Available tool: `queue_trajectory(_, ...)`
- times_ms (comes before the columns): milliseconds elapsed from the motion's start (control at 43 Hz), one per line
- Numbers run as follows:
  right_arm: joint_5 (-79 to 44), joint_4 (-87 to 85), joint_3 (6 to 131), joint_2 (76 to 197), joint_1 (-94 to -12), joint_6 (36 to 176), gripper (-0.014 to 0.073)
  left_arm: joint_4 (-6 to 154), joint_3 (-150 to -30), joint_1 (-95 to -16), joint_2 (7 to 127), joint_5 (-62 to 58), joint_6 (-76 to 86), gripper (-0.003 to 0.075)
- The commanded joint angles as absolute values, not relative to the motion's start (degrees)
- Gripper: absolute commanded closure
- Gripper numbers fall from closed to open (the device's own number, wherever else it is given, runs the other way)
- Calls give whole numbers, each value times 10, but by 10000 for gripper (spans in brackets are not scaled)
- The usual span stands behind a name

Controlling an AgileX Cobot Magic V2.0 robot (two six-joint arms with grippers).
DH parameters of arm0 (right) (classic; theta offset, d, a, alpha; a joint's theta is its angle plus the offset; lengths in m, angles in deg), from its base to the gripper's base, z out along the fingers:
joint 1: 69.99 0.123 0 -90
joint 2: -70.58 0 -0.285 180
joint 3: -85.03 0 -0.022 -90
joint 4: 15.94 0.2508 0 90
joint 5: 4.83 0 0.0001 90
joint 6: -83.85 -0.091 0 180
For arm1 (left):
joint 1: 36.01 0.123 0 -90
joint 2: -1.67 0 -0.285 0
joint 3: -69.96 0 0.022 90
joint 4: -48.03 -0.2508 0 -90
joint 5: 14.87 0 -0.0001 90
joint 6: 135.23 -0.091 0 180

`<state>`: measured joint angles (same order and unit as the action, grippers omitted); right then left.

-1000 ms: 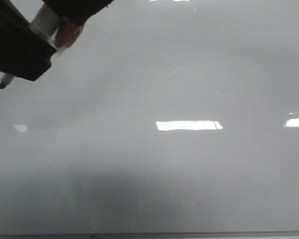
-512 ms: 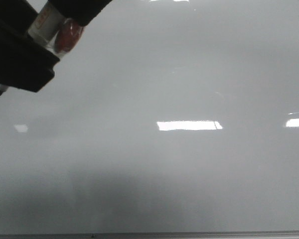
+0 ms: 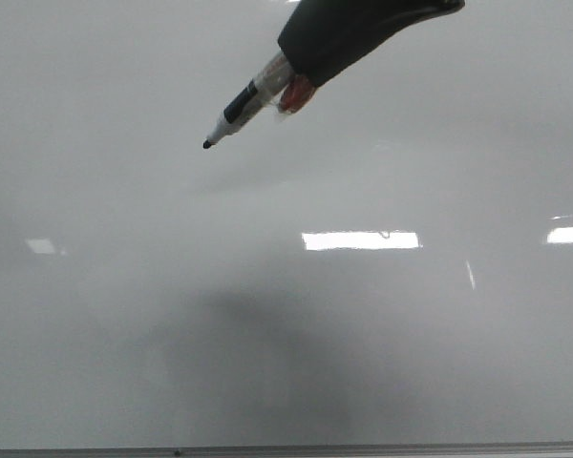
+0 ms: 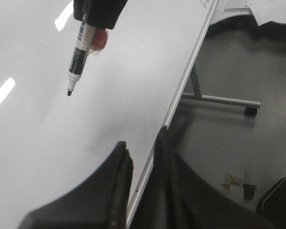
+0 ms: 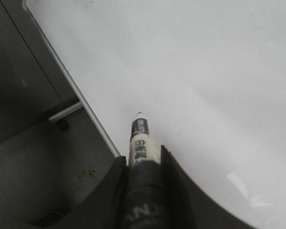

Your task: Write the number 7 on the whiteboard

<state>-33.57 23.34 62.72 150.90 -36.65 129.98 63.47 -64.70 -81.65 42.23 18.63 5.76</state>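
Glossy whiteboard (image 3: pixel 124 315) bears no stroke; right gripper (image 5: pixel 142 167) clamps marker (image 3: pixel 237 113); left gripper (image 4: pixel 142 152) nearly closed, empty.

Glossy grey-white whiteboard (image 3: pixel 124 315), thin metal frame, no 7 drawn.

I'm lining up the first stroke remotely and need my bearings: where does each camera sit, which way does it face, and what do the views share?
Front view: faces forward over the whiteboard; the right gripper enters from the top holding the marker.
Left wrist view: on the left arm, looking across the board's edge to the floor; the left gripper, nearly closed and empty, shows.
Right wrist view: on the right arm, looking down the marker at the board.
Shared: all three show marker and board; no stroke visible.
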Motion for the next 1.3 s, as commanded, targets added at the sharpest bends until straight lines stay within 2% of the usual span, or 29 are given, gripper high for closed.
queue_trajectory(0,-301,259,639,1491,-371,1301,651,661,-645,-820,393,161,62,739)
queue_trajectory(372,-263,282,643,1496,-370,1301,651,671,-642,-820,377,167,62,741)
queue_trajectory(791,-269,286,823,1685,-370,1301,651,671,-642,-820,377,167,62,741)
queue_trajectory(1000,-267,295,847,1739,-370,1301,651,671,-642,-820,377,167,62,741)
queue_trajectory(1279,-253,295,847,1742,-378,1301,651,671,-642,-820,377,167,62,741)
